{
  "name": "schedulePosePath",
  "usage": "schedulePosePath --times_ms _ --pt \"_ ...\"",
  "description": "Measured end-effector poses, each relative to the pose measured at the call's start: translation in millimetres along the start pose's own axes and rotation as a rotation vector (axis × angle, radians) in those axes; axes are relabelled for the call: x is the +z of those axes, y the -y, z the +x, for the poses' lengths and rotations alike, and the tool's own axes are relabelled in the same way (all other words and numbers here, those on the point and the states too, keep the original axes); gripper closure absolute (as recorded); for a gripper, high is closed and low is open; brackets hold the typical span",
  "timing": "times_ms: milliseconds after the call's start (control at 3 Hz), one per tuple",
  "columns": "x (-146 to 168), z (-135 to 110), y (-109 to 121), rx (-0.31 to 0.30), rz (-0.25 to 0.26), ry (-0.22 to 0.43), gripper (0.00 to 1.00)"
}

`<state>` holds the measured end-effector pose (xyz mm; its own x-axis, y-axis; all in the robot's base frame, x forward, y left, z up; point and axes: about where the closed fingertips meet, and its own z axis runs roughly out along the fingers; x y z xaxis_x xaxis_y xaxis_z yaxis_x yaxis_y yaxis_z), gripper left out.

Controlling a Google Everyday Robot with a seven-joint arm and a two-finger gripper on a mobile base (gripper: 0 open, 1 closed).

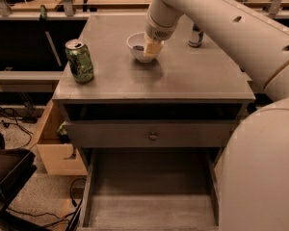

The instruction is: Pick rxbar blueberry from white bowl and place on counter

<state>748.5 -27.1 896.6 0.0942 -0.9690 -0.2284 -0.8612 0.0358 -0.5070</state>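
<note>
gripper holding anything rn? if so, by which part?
Nothing yet. The gripper reaches into the right side of the white bowl; the rxbar blueberry lies inside, and the gripper is still closing.
</note>
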Motion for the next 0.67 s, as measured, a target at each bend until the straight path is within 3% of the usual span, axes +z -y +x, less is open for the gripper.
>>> schedulePosePath --times_ms 333,667 --pt "-3.2 1.8 2.6 -0.005 0.007 -0.004 0.87" --pt "-9.7 4.0 7.6 -0.019 0.019 -0.007 1.00"
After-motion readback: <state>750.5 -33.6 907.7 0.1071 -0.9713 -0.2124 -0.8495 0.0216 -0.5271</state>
